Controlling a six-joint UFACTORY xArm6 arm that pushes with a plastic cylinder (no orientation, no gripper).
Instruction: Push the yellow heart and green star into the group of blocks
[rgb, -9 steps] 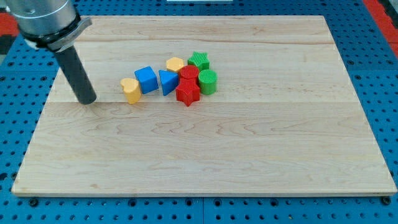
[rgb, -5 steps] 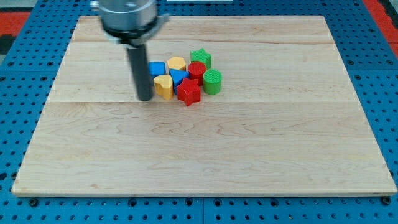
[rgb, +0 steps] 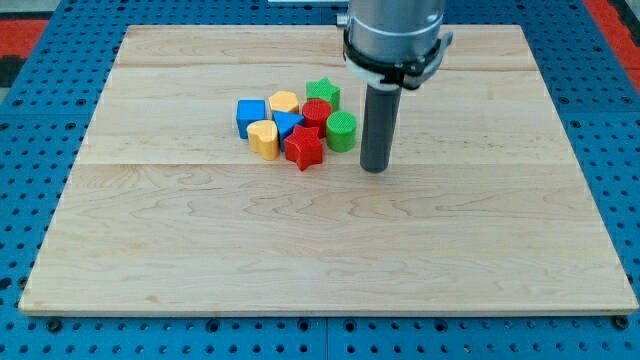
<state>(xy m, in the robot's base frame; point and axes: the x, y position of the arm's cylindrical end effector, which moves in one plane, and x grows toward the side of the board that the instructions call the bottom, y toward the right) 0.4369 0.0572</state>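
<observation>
The yellow heart (rgb: 263, 138) lies at the lower left of a tight cluster, touching the blue cube (rgb: 250, 116) and the blue triangle (rgb: 287, 124). The green star (rgb: 322, 93) sits at the cluster's top right, against the red cylinder (rgb: 317, 112). A yellow hexagon (rgb: 284, 102), a red star (rgb: 304, 148) and a green cylinder (rgb: 341, 130) complete the cluster. My tip (rgb: 375, 168) rests on the board just right of and slightly below the green cylinder, apart from it.
The wooden board (rgb: 330, 250) lies on a blue pegboard (rgb: 30, 150). A red area shows at the view's top corners.
My tip pushed the yellow heart right into the cluster, shifting the blue cube and triangle, then moved from the cluster's left side to its right side.
</observation>
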